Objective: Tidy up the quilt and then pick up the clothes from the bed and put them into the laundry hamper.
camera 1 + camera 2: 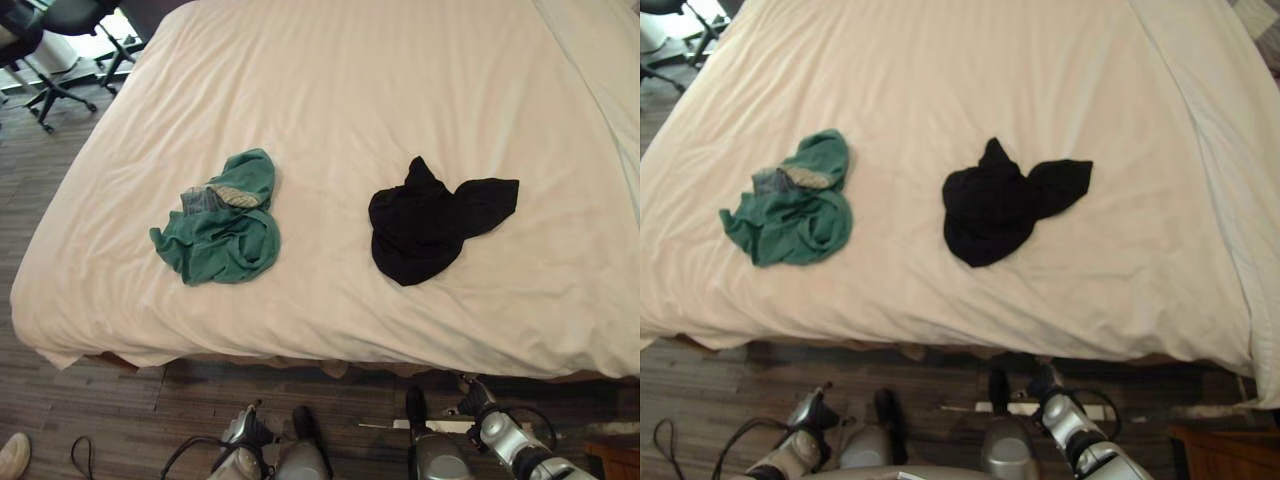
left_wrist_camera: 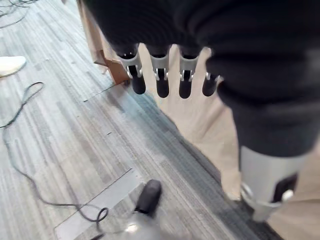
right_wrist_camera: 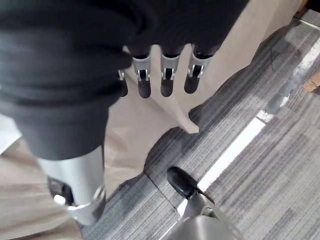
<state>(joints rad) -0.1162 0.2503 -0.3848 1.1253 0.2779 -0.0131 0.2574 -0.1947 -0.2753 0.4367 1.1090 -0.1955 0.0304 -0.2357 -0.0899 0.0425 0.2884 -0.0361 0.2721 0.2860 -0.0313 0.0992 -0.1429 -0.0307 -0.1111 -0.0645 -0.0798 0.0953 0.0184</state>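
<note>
Lay smooth and matt across the bed — cream quilt (image 1: 350,80), soft cloth with faint creases. Bunched in limp folds — green garment (image 1: 222,222) and matt black garment (image 1: 430,220), both cloth. Showed streaked grey woodgrain planking — floor (image 2: 55,135), dull rather than glossy.

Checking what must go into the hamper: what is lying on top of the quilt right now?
On the cream quilt lie a crumpled green garment with a grey patch, and to its right a black garment. They lie apart. Anything beneath either bundle is covered and cannot be seen.
</note>
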